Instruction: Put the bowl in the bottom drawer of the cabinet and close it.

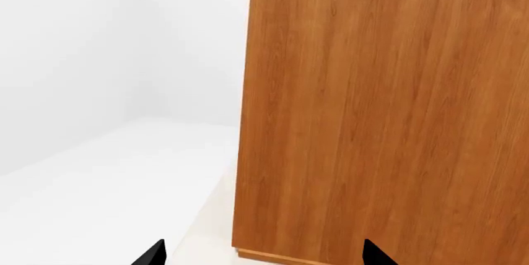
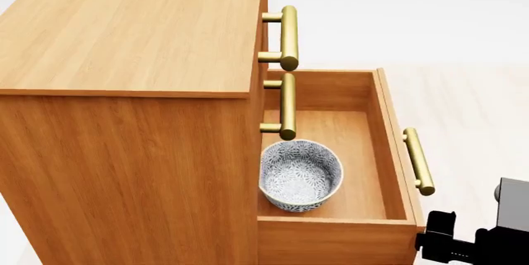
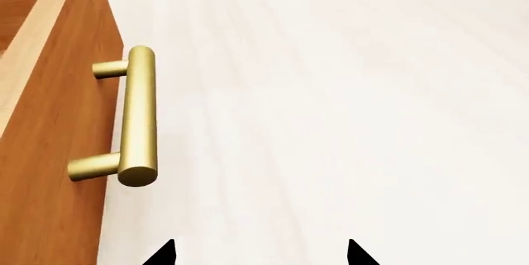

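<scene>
On pale floor, the bottom drawer (image 2: pixel 388 147) stands open holding the bowl (image 2: pixel 300 174); both tools released.

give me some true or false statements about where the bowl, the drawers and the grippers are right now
1. The bowl sits inside the open bottom drawer. True.
2. The bottom drawer is pushed fully shut. False: it is pulled out, with its inside showing.
3. The right gripper is clamped on the bottom drawer's handle. False: its fingertips stand apart with nothing between them, clear of the handle.
4. The two upper drawers of the cabinet are closed. True.
5. The left gripper holds the bowl. False: its fingertips are apart and empty, facing the cabinet's plain side.
</scene>
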Controlling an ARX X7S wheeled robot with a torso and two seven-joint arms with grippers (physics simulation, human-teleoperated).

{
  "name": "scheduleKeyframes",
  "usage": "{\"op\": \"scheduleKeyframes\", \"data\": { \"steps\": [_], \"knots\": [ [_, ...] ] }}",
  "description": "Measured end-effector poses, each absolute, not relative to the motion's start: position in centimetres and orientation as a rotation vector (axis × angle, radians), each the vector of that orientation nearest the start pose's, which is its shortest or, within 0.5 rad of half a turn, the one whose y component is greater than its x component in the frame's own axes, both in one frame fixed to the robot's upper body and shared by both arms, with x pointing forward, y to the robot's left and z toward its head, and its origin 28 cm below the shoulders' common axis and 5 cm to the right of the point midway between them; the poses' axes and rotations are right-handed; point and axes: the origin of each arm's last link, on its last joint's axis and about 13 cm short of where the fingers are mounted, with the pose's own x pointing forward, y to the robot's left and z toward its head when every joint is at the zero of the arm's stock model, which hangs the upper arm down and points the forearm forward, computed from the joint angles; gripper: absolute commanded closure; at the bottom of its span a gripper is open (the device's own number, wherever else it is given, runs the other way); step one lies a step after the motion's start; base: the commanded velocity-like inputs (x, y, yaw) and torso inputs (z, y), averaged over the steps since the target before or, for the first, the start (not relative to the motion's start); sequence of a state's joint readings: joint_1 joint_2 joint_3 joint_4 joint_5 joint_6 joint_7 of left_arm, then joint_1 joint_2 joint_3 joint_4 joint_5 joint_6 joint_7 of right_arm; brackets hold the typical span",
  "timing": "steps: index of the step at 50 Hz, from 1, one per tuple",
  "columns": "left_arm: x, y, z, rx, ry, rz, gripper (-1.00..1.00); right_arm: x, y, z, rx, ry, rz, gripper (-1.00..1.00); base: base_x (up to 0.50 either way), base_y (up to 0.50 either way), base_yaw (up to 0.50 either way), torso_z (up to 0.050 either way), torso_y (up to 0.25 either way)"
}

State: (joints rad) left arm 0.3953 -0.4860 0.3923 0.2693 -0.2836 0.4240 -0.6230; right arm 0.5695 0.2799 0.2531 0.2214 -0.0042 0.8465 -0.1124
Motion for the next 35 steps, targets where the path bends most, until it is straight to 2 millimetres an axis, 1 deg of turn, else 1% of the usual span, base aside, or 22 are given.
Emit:
{"op": "scheduleKeyframes", "data": {
  "steps": [35],
  "knots": [
    [10.2,22.1,2.5,-0.089,-0.106,0.141,-1.0,30.0,-21.0,8.4,0.055,0.458,-0.198,-1.0,0.0,0.0,0.0,0.0,0.0]
  ]
}}
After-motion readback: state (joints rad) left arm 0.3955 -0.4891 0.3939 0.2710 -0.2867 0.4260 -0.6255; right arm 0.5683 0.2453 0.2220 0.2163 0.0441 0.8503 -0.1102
